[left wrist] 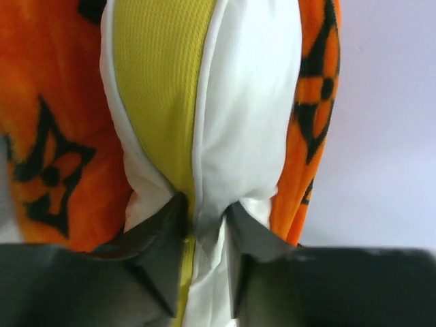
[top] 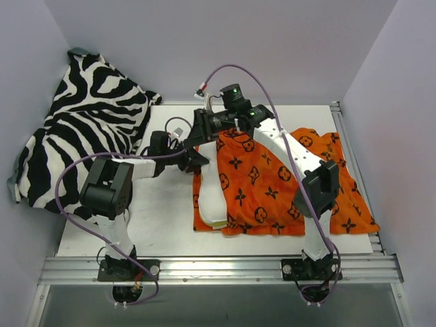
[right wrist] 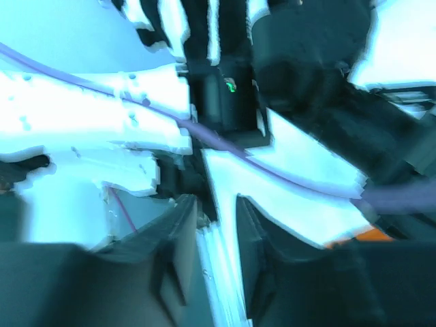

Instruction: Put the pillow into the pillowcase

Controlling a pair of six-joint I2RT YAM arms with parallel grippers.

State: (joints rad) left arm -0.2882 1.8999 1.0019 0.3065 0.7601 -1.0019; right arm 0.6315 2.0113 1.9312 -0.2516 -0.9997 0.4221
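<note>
A white table (top: 157,225) stands between pale walls. The left gripper (left wrist: 204,208) is pinched narrow on the edge of the pillow (left wrist: 252,102), whose seam and yellow piping run straight up from between the jaws. The orange pillowcase (left wrist: 54,102) lies under the pillow and shows on both sides of it just beyond them. The right gripper (right wrist: 216,203) shows a narrow gap with a pale strip in it; the blur hides whether it grips.
</note>
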